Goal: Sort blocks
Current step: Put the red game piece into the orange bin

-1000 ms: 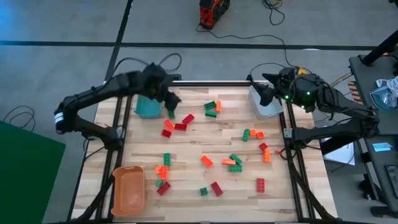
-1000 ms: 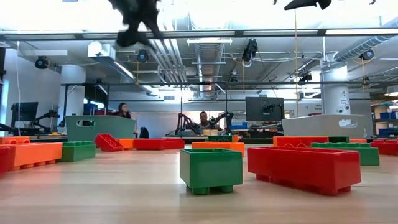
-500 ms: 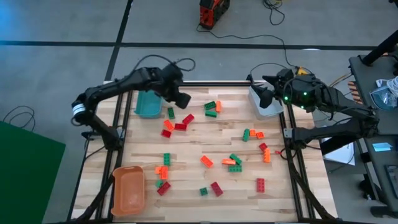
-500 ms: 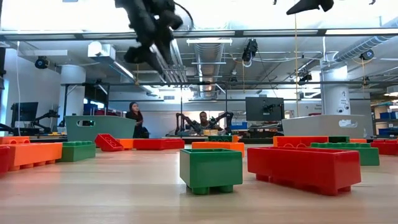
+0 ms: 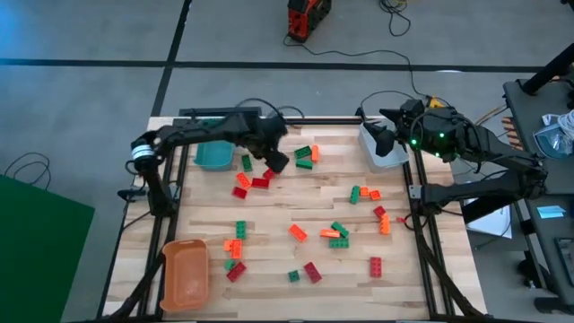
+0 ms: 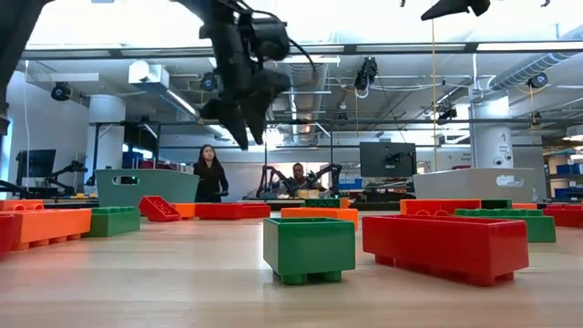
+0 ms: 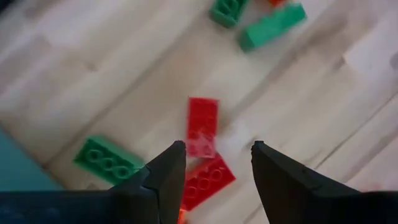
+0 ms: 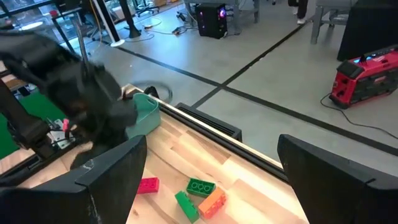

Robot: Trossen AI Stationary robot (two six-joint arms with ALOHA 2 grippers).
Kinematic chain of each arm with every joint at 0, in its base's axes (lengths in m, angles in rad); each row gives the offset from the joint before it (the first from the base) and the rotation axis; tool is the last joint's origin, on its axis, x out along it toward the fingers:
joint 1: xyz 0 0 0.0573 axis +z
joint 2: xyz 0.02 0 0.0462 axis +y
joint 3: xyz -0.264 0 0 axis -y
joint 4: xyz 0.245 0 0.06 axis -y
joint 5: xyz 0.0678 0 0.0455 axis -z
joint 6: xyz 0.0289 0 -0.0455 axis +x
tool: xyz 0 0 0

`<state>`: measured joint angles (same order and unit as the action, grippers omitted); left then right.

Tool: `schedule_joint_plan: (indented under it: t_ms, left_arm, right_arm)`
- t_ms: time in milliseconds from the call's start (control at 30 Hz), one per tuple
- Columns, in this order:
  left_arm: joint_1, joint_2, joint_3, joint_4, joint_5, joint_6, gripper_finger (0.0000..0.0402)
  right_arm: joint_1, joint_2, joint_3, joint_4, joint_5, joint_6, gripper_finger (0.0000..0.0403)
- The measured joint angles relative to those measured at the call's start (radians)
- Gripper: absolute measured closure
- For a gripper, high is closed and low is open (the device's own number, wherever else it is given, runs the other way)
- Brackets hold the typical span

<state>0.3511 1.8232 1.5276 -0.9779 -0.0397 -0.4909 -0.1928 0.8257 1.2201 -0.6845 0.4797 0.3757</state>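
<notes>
Red, orange and green blocks lie flat and scattered over the wooden table [image 5: 296, 206]. My left gripper [image 5: 274, 160] hangs open above a small group of red blocks [image 5: 260, 178] near the teal bin [image 5: 212, 154]. In the left wrist view a red block [image 7: 203, 126] lies below and ahead of the open left gripper [image 7: 217, 158], with a green block [image 7: 102, 158] beside it. My right gripper [image 5: 381, 136] waits open over the grey bin [image 5: 386, 152] at the far right; nothing is between its fingers [image 8: 112, 180].
An orange bin [image 5: 186, 274] stands at the near left corner. In the low view a green block [image 6: 309, 248] and a red block [image 6: 446, 244] lie close to the camera. A person [image 6: 209, 175] stands in the room behind the table.
My left gripper has swung from beside the teal bin toward the table's right edge and a little toward the near edge, coming lower over the red blocks. The blocks have stayed where they were. The person in the background has walked to the right.
</notes>
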Motion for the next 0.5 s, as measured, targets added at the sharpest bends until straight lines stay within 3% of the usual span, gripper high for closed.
schedule_joint_plan:
  t_ms: [500]
  left_arm:
    - [-0.005,0.18,0.0,0.085,-0.002,0.059,0.0151]
  right_arm:
    - [0.0,0.0,0.0,0.001,0.0,-0.008,0.0048]
